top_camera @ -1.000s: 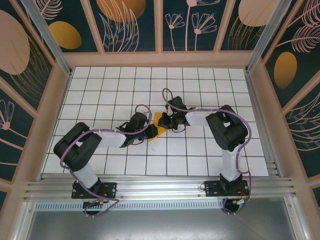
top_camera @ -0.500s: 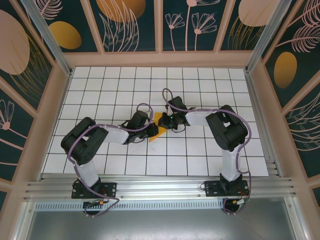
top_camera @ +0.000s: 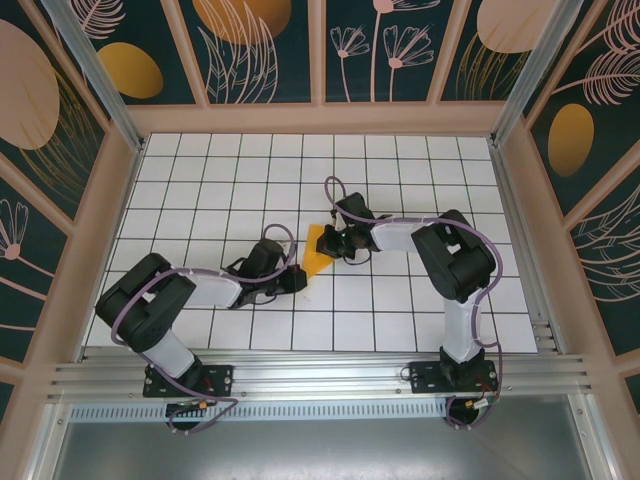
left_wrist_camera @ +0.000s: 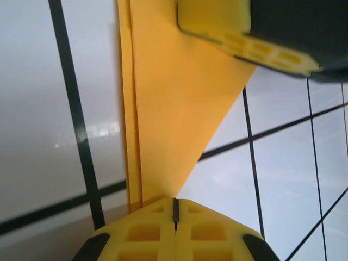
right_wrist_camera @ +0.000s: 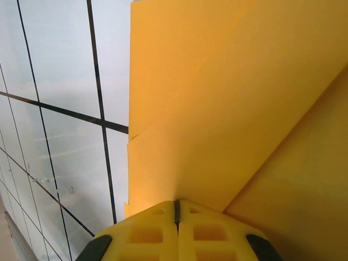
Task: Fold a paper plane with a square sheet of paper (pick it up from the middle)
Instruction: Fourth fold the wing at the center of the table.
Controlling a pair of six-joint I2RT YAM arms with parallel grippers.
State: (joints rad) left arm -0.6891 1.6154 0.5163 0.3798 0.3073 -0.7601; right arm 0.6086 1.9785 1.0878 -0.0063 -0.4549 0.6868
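Near the middle of the top view, the square sheet of paper [top_camera: 316,252] lies flat on the white grid table [top_camera: 400,170], folded into an orange wedge with layered edges. Its narrow lower tip meets the left gripper [top_camera: 299,279], whose jaws are pressed together at the paper's point, not clamped on it. At the wedge's wide upper end the right gripper [top_camera: 330,240] bears down, jaws likewise together. Both forearms reach inward, low over the table, from elbows bent outward.
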